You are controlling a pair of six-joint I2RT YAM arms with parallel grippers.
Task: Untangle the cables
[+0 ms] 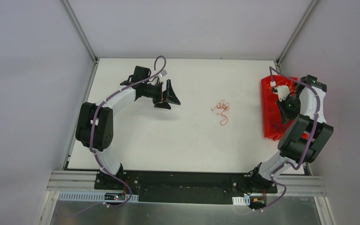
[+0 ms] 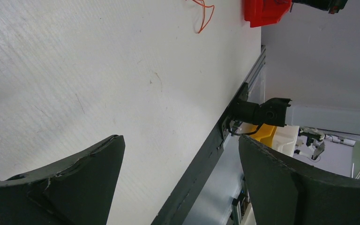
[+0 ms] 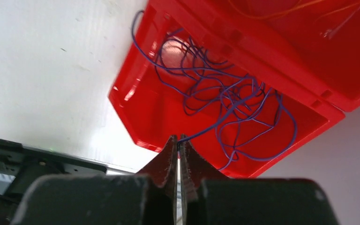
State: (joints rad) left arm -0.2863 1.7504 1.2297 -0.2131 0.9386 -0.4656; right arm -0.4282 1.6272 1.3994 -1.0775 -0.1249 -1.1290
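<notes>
Right hand [image 3: 178, 140] pinched shut on a purple cable [image 3: 215, 93] in the red bin [image 3: 136, 108]; best lifted slowly so the loops slip free. Left hand [image 2: 179, 140] wide open, empty.

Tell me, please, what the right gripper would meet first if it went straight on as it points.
The purple cables in the red bin: the shut right gripper points into that tangle, one strand apparently pinched at its tips. Then the bin's floor; depth unclear.
</notes>
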